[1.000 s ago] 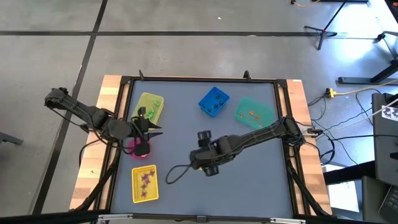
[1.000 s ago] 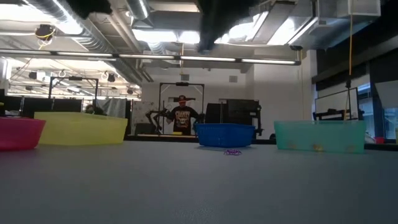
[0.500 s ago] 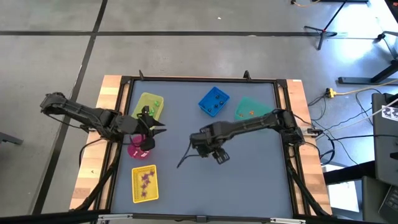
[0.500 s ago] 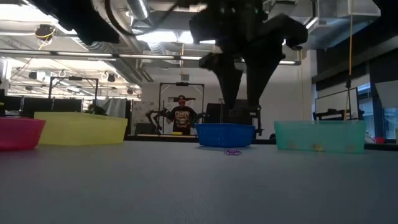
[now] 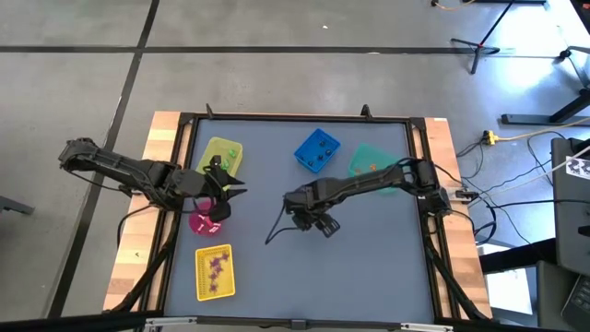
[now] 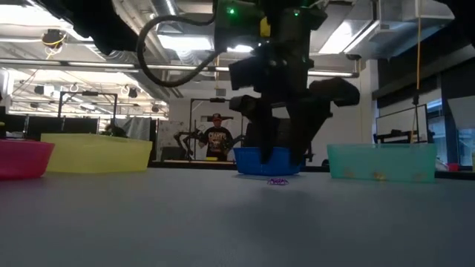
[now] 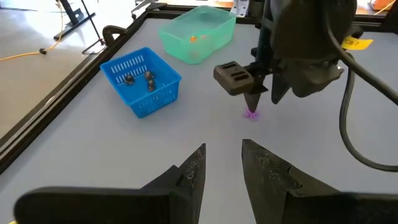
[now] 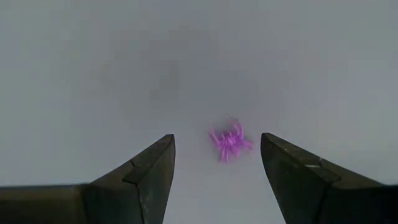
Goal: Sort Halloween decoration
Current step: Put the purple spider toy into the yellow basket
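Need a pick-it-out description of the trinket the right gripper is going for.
Start at the blue basket near the table's far edge, then come toward mid-table, under the open right gripper. The purple spider trinket lies alone on bare grey mat between its fingers. It is the only decoration not in a bin.

At centre frame you see the right gripper (image 6: 286, 152) hanging just above a tiny purple trinket (image 6: 277, 181) on the grey table (image 6: 223, 222), blue bin (image 6: 269, 160) behind.
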`<state>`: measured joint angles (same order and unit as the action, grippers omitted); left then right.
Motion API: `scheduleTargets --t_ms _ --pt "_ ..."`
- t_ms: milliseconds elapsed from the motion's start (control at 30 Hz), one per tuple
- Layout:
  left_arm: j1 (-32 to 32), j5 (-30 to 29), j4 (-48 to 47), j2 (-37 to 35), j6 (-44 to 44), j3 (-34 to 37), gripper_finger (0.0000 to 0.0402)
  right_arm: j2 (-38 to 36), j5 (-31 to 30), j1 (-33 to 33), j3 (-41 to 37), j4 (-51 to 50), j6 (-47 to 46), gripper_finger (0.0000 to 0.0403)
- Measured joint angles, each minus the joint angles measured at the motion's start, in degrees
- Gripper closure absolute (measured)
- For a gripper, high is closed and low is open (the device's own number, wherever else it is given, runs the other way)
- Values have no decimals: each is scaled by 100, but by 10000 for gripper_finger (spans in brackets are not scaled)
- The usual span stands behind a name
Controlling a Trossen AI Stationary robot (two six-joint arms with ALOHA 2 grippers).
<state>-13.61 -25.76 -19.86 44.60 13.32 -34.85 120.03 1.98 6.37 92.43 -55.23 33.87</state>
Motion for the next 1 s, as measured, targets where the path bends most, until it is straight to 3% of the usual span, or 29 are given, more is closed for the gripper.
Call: scheduleTargets --t_ms 333,1000 --pt "0 -2 -1 0 0 0 311 43 -34 -4 -141 318 864 166" --pt "0 -4 -13 2 0 0 311 358 -140 -242 -127 103 1016 166"
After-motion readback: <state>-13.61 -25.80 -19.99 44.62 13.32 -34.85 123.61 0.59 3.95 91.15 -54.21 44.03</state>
